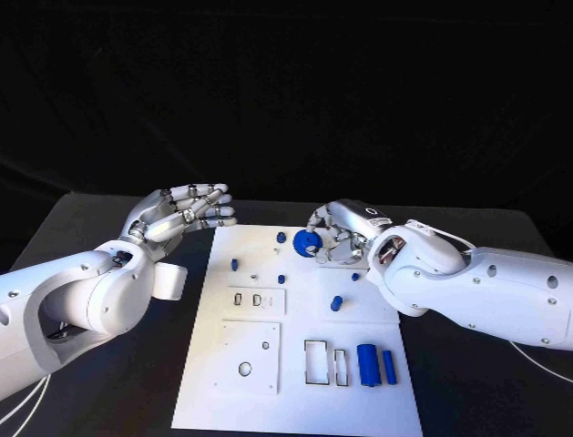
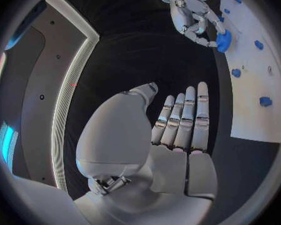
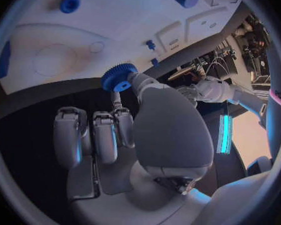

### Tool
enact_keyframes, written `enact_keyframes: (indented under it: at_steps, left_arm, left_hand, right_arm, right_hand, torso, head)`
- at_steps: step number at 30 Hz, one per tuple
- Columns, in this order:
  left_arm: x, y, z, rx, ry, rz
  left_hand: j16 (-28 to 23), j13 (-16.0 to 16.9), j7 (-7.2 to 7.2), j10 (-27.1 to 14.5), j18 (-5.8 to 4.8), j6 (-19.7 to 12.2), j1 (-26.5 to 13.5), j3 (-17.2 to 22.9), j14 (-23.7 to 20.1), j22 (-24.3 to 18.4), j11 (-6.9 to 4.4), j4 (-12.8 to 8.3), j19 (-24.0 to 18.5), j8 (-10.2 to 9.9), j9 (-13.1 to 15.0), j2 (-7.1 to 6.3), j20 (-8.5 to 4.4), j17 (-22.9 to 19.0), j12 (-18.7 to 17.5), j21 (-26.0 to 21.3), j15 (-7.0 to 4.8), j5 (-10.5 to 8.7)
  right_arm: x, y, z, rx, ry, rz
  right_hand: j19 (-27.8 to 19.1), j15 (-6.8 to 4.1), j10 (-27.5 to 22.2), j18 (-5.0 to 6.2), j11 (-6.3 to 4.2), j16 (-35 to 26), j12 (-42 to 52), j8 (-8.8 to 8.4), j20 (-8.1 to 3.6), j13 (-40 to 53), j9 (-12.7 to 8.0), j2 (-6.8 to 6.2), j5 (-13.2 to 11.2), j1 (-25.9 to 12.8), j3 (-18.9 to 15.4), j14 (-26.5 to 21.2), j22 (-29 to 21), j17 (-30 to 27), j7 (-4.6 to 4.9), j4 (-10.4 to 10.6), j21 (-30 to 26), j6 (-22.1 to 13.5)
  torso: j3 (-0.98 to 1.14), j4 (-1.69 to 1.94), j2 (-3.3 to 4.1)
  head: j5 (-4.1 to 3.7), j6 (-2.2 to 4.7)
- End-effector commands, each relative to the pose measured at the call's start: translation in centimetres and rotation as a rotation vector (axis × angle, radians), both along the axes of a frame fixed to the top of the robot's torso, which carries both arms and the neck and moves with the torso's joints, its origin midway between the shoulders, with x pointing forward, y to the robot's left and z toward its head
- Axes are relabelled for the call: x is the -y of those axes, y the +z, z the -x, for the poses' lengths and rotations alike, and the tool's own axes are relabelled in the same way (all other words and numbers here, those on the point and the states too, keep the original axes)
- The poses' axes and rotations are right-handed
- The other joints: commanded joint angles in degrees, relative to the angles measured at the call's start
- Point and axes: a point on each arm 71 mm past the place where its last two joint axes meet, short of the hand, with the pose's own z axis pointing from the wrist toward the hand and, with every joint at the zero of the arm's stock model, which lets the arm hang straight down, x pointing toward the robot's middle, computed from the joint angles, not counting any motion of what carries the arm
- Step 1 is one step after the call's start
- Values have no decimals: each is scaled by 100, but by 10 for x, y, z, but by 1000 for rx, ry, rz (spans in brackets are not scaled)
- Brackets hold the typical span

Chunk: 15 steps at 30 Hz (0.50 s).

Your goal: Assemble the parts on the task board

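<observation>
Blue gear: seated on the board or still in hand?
In hand. The right hand pinches the blue gear by its toothed rim above the task board.

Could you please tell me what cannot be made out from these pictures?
- Head view: the right hand covers part of the blue gear, hiding the board beneath it.
- Head view: the small blue pegs are too small to identify.
- Right wrist view: the task board is cut off by the rim.

1. it looks like a robotics lab or test studio.
2. a black table (image 1: pixel 102 218) stands before a black backdrop.
3. a white task board (image 1: pixel 253 382) lies on it, for testing.
</observation>
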Motion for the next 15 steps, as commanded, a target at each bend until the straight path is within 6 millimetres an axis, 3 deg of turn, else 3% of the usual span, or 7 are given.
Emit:
enact_keyframes:
  at_steps: [1,6,15]
  left_arm:
    - [3,1,0,4,-22,11]
    - [3,1,1,3,-22,11]
    - [3,1,1,3,-24,11]
  left_hand:
    - [32,1,437,-39,63,-53,-36,15,-36,-6,4,-34,-28,-17,-2,35,7,10,14,23,-5,-12]
    - [32,1,437,-39,63,-53,-36,15,-36,-6,4,-34,-28,-17,-2,35,7,10,14,23,-5,-12]
    - [35,1,438,-44,63,-58,-39,20,-38,-6,4,-38,-29,-18,-2,34,7,13,14,25,-5,-12]
  right_arm:
    - [-17,4,2,90,41,30]
    - [-33,0,-3,103,60,47]
    - [-52,-16,-9,93,81,67]
  right_hand:
    - [9,-51,37,-59,-8,32,13,18,-16,572,237,-13,12,-35,29,505,668,1076,-129,6,9,148]
    - [1,-49,32,-56,-4,33,7,5,-16,567,239,-26,12,-36,66,506,659,1079,-123,-2,-1,130]
    - [-4,-44,30,-54,3,34,5,-13,-14,567,241,-47,11,-31,112,506,654,1081,-114,-18,-8,108]
  torso:
    - [-8,0,1]
    - [-16,5,8]
    - [-7,15,18]
  head:
    - [12,15]
    - [10,20]
    - [18,7]
